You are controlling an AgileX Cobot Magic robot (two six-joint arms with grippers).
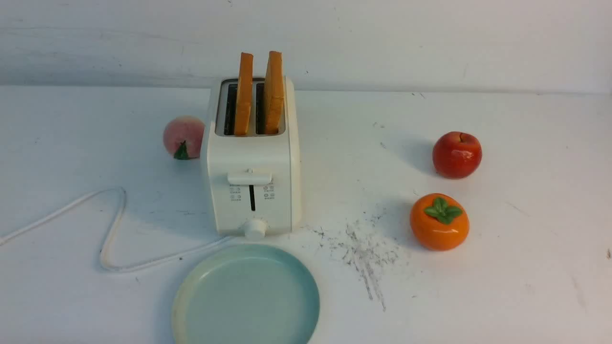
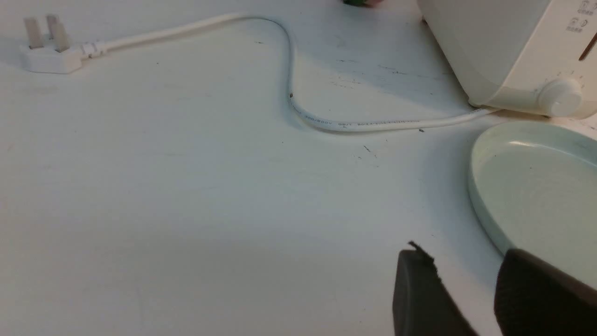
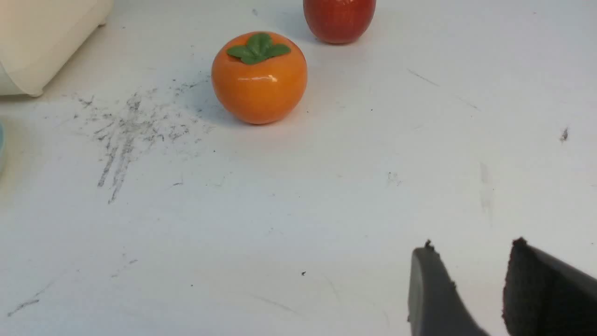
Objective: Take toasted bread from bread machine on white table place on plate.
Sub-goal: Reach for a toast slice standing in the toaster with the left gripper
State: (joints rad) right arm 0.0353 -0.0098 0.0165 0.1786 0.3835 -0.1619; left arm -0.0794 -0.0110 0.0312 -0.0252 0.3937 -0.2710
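2 toasted bread slices (image 1: 244, 95) stand in the bread machine (image 1: 251, 162) slots; left pincer (image 2: 461, 255), right pincer (image 3: 472, 247) both apart.

Along the thin white power cord (image 2: 326, 124) I read roughly "300/500V", rest blurred; the boxy cream-white toaster's (image 1: 248, 157) icon captions are illegible.

The toaster (image 1: 251, 191) stands on the table (image 1: 526, 286), left slice (image 1: 244, 95) and right slice (image 1: 274, 93) in its slots. Plate (image 1: 246, 296) just nearer; peach (image 1: 183, 136) and cord (image 1: 112, 224) left; apple (image 1: 456, 155) right, persimmon (image 1: 439, 222) nearer.
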